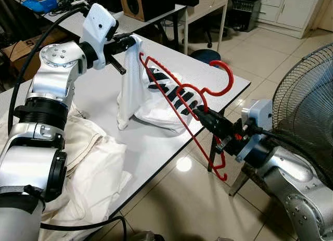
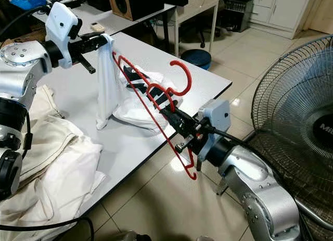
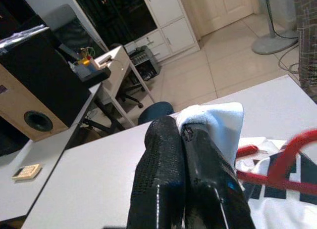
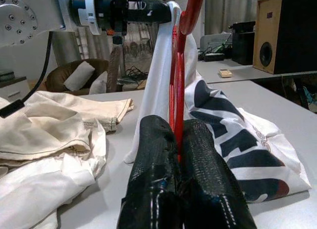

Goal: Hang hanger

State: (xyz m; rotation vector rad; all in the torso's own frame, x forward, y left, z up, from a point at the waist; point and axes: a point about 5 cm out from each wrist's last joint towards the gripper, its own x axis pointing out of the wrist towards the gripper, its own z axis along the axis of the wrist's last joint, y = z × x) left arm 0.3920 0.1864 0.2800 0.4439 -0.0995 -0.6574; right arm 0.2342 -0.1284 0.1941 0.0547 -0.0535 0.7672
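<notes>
We find the left gripper [image 1: 131, 41] raised above the white table [image 1: 156, 142], its two black fingers pressed together on a fold of the white shirt [image 1: 136, 98] — the cloth hangs down from the pinch, and its lower part, printed with dark stripes, rests in a heap on the tabletop. In the left wrist view the fingers [image 3: 163, 174] sit side by side with the white fabric bunched at their tips.

The right gripper [image 1: 204, 116] reaches in from beyond the table's near edge and is clamped on the red hanger [image 1: 182, 95]. In the right wrist view a red bar of the hanger [image 4: 177, 90] passes between the two fingers. The hanger is held tilted: one end sits high, just beside the left gripper and touching the lifted cloth, its hook [image 1: 223, 77] arches over the table near the far corner, and its other end hangs below the table edge over the tiled floor [image 1: 208, 199].

A pile of cream cloth [image 1: 93, 163] lies on the table's near left part — apart from the shirt. A standing fan [image 2: 296, 126] is at the right.
</notes>
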